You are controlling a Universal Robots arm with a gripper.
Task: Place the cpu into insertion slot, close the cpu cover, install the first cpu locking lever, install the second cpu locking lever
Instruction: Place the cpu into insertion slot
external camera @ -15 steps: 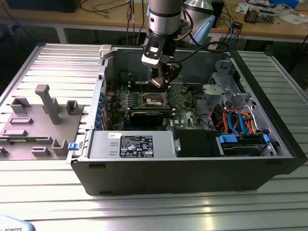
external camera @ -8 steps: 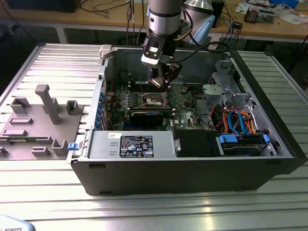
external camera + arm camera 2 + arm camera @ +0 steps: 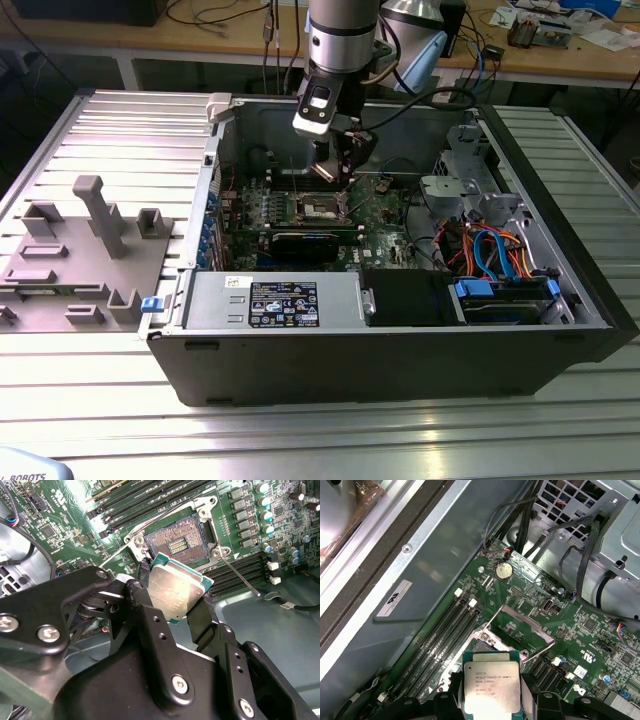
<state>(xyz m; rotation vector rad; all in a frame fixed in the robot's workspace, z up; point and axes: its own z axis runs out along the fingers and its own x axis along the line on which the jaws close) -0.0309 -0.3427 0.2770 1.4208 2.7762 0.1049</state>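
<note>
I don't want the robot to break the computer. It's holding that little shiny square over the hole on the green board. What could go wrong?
1. The cpu is pinched only at two edges by the tool, above the board; it might slip and fall.
2. The insertion slot lies open with fine contacts showing; a crooked landing could bend them.
3. A thin metal lever sticks out beside the slot; the tool might bump it.

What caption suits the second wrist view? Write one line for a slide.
Gripper clamps the cpu by its edges, not yet seated in the empty insertion slot on the green motherboard.
</note>
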